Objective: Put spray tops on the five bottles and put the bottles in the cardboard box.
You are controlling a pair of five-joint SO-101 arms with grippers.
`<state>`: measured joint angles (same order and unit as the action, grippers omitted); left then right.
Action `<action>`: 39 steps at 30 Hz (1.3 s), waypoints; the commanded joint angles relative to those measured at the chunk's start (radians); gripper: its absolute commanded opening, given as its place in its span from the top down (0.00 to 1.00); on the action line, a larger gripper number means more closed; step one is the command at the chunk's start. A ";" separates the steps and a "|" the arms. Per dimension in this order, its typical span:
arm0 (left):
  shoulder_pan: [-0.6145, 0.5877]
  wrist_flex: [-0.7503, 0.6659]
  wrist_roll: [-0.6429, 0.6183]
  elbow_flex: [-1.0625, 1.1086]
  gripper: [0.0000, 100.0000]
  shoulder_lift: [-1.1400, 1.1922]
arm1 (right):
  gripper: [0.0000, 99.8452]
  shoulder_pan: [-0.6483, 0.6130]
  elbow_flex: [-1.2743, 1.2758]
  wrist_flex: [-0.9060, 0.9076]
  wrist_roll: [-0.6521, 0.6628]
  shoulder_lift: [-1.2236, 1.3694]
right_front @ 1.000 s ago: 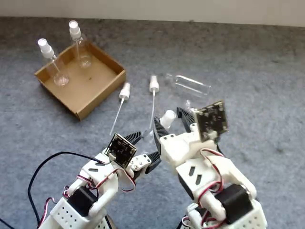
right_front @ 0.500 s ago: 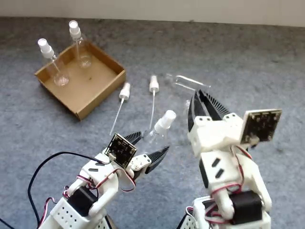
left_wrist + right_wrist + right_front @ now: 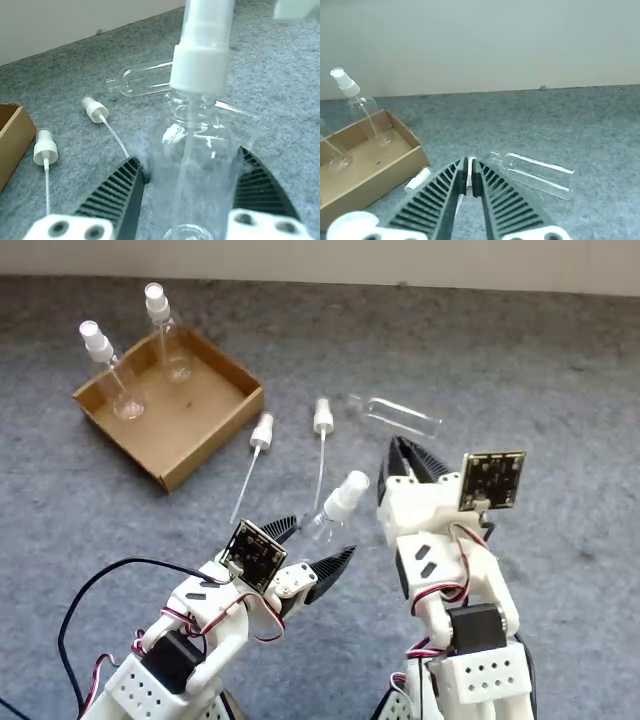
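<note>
Your left end effector (image 3: 318, 540) clamps the capped bottle (image 3: 325, 518) by its body, tilted off the surface, likely ready for the cardboard box (image 3: 215, 443), where two finished bottles (image 3: 110, 375) stand. Your right end effector (image 3: 405, 450), narrowed almost to touching and empty, points toward the bare bottle (image 3: 405, 418) lying beyond; loose spray tops (image 3: 262, 430) lie near it.

The right gripper (image 3: 405, 462) comes off the white spray top (image 3: 347, 494) its open jaws were around a second ago. It swings wide to its own right side, then drifts partway back. Now it hangs just beside the clear plastic bottle (image 3: 322, 527) without touching it, its black jaws drawn almost together. The spray top is out in the open!
</note>
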<state>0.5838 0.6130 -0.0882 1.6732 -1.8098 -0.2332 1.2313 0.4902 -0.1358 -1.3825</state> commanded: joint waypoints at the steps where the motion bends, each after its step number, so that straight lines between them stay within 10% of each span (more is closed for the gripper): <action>1: 0.005 -0.003 -0.005 0.022 0.85 -0.016 | 0.99 -0.085 -0.007 -0.030 0.012 -0.008; 39: -0.099 -0.008 -0.003 0.022 0.85 -0.016 | 0.99 -0.189 0.079 0.274 0.180 -0.456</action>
<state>0.5056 0.6145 -0.0882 1.6732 -1.8098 -0.4189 1.2927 0.7649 0.0299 -1.8259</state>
